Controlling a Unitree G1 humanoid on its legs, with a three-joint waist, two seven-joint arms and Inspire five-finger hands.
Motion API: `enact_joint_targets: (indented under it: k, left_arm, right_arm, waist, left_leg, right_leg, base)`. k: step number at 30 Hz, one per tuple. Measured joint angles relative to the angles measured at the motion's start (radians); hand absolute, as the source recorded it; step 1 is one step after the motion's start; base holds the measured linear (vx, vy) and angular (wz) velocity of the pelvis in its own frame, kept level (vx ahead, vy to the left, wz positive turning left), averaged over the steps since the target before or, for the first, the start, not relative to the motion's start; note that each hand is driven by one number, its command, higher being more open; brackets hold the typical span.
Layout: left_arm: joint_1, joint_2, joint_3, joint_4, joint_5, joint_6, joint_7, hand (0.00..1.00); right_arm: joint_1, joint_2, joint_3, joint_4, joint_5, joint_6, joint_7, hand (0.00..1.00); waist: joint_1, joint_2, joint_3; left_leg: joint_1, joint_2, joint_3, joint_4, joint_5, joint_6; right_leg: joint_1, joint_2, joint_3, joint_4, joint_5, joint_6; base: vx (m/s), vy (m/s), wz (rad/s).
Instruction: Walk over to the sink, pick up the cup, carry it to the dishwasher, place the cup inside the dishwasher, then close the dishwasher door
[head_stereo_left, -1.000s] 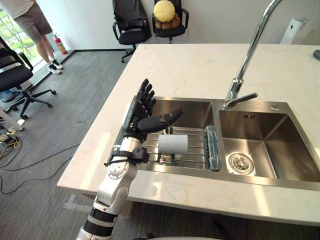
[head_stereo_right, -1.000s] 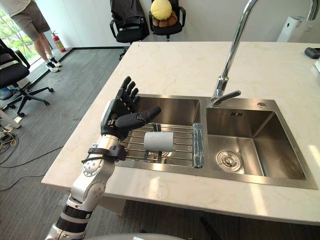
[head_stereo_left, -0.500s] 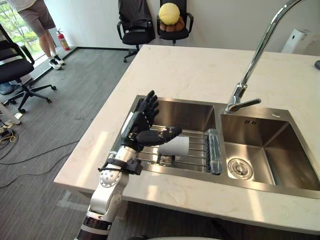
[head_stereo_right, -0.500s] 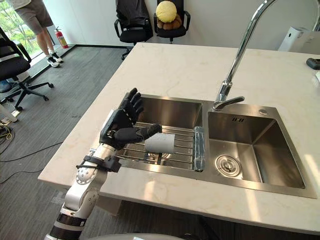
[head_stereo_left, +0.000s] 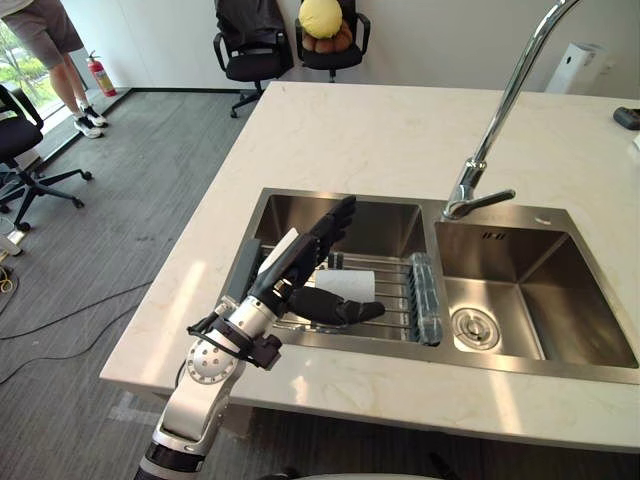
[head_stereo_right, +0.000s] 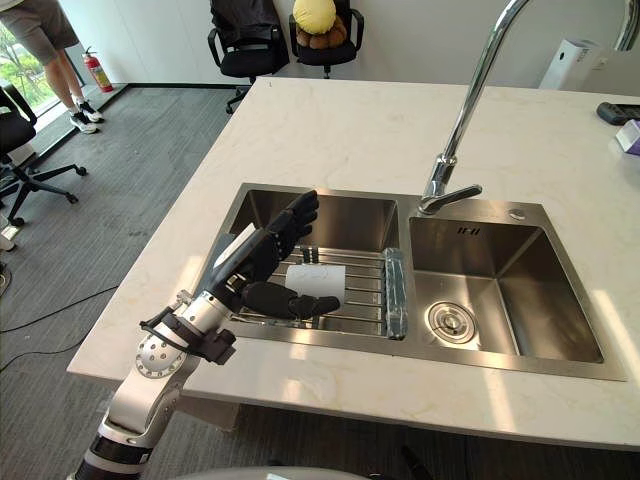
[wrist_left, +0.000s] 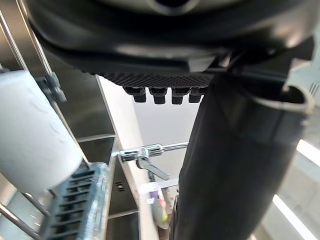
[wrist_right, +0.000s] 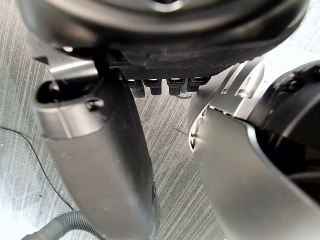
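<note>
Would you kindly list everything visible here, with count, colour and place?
cup: one, white, on its side on the rack
rack: one, steel wire, across the left basin
sink: one, steel, two basins, set in the counter
tap: one, chrome, behind the sink
counter: one, pale stone
chairs: three, black, two by the far wall, one at far left
extinguisher: one, red, on the floor, far left
person: one, legs beside the extinguisher
left hand: open, fingers beyond the cup, thumb on its near side
right hand: open, over the floor
</note>
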Motion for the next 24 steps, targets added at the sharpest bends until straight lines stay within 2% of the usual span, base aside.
enact_joint_targets:
  k: [9,12,18,24]
  left_arm:
    - [-0.005,0.117,-0.017,0.021,0.128,-0.003,0.029,1.00]
    - [-0.027,0.176,-0.059,0.117,0.166,-0.004,0.046,1.00]
    - [-0.028,0.216,-0.069,0.172,0.168,-0.004,0.047,1.00]
    - [-0.037,0.237,-0.080,0.173,0.185,-0.001,0.046,1.00]
  right_arm:
    - [-0.002,0.001,-0.014,0.002,0.003,-0.026,-0.001,1.00]
    - [-0.014,-0.008,-0.014,-0.006,0.023,-0.026,-0.001,1.00]
    - [-0.031,-0.017,-0.015,-0.030,0.042,-0.004,0.004,1.00]
    - [-0.028,-0.032,-0.017,-0.036,0.042,0.018,0.020,1.00]
  waist:
    - [0.000,0.017,-0.011]
    - [-0.006,0.032,-0.014]
    - [-0.006,0.038,-0.011]
    - [-0.012,0.039,-0.011]
  left_leg:
    - [0.001,-0.006,0.001,-0.018,0.010,0.000]
    - [0.005,-0.006,-0.001,-0.033,0.025,0.000]
    - [0.016,0.005,-0.002,-0.070,0.055,-0.002]
    - [0.017,0.007,0.006,-0.071,0.059,-0.001]
  right_leg:
    - [-0.005,0.001,-0.004,-0.006,0.002,-0.002]
    - [-0.005,0.005,-0.008,-0.011,0.007,-0.009]
    - [-0.004,0.020,-0.010,-0.026,0.023,-0.022]
    - [-0.004,0.022,-0.002,-0.044,0.037,-0.025]
  base:
    - [0.00,0.000,0.00]
    - [0.00,0.000,0.00]
    - [-0.04,-0.016,0.00]
    - [-0.06,-0.003,-0.04]
